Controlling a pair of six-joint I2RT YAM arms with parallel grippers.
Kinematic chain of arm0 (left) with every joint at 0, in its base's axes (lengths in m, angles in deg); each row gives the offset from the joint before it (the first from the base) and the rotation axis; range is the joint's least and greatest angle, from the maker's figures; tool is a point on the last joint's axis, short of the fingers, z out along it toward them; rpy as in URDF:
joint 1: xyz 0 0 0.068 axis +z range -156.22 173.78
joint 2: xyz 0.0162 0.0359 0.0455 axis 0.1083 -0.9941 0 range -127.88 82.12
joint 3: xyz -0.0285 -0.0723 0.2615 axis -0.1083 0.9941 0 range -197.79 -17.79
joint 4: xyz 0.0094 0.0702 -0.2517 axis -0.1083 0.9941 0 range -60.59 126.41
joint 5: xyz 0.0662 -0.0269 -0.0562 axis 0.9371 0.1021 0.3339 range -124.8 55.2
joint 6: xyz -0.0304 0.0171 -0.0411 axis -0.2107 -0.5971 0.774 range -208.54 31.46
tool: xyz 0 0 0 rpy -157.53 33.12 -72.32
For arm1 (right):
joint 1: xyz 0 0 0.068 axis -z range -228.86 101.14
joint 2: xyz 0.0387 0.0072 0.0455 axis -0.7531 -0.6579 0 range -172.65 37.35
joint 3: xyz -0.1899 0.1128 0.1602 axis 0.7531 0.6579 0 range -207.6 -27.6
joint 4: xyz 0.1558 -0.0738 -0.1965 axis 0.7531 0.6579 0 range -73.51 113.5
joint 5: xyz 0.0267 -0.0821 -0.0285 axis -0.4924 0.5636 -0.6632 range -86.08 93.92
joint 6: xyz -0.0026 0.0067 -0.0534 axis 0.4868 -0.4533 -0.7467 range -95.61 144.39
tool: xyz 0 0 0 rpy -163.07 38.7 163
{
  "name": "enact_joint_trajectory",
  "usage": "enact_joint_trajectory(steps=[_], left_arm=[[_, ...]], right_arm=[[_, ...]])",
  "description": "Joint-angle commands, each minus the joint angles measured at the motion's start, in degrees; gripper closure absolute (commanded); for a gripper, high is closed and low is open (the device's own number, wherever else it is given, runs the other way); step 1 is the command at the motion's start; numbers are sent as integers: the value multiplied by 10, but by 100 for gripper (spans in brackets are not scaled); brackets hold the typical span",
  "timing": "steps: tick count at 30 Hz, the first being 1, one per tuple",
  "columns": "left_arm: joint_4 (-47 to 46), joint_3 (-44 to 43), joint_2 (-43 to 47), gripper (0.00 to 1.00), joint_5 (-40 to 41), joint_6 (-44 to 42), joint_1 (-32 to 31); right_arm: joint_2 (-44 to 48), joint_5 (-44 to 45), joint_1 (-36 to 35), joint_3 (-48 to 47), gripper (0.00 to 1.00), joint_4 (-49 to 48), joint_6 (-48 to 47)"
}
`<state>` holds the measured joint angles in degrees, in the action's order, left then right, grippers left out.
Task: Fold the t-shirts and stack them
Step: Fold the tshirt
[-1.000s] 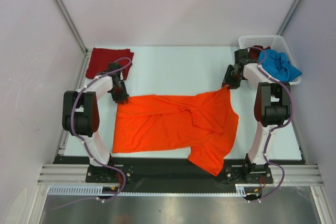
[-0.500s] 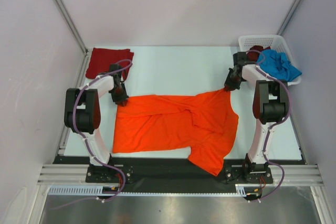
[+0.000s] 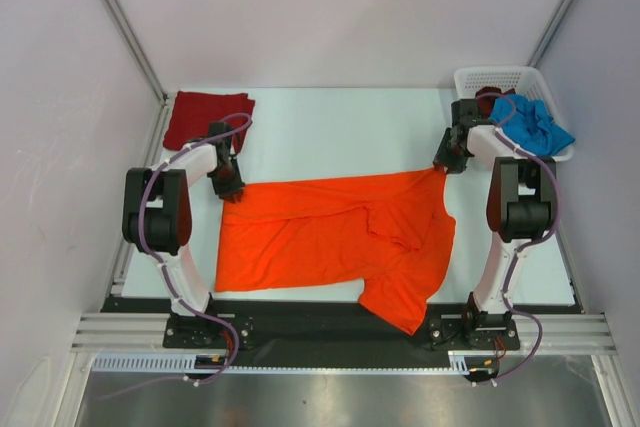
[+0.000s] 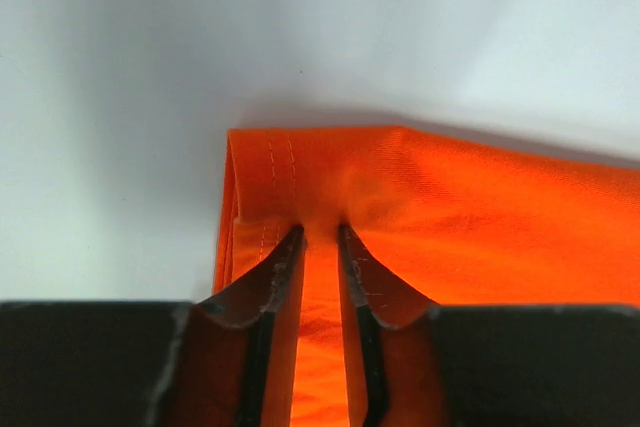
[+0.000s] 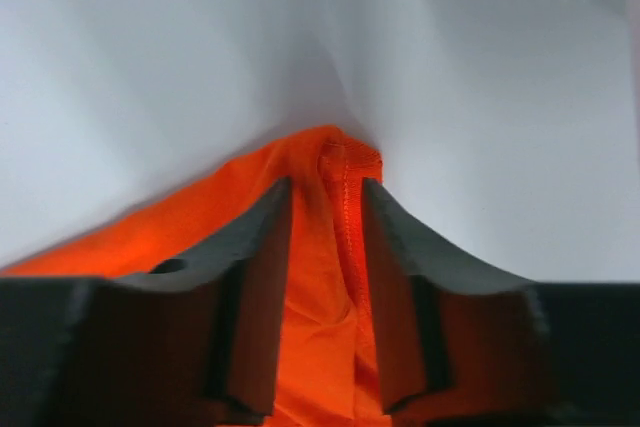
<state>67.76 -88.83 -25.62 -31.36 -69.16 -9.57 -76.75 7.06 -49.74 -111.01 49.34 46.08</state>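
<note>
The top camera looks down from above and behind the arm bases on the whole table (image 3: pixel 330 127), while each wrist camera looks from very near along the left gripper (image 4: pixel 320 234) or the right gripper (image 5: pixel 326 187) at one far corner of the orange t-shirt (image 3: pixel 330 232), which the top view also shows.

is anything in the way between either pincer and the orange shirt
Nothing visible. The left pincer and right pincer each sit partly open at the far edge of the bright orange cloth t-shirt, with cloth directly between their fingers.
</note>
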Motion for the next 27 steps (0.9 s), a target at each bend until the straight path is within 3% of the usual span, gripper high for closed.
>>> enact_joint_trajectory(steps=[1,2,7,14,19,20,23,27], left_arm=[[-4,-9,16,73,25,-14,9],[-2,-12,24,66,23,-14,9],[18,-14,100,56,17,-14,4],[18,82,197,63,-16,8,-2],[-11,152,228,69,-27,29,-1],[-14,154,219,71,-30,30,-1],[-24,156,187,76,-30,36,0],[-39,165,170,79,-36,38,1]], right_arm=[[27,-10,4,-9,58,6,-8],[33,-9,4,-3,50,13,-8],[114,36,-9,11,48,81,-16],[229,-10,-109,79,51,123,-28],[265,-88,-165,175,62,86,5],[267,-89,-174,186,71,86,11],[281,-123,-175,250,85,59,26],[301,-111,-174,296,97,58,24]])
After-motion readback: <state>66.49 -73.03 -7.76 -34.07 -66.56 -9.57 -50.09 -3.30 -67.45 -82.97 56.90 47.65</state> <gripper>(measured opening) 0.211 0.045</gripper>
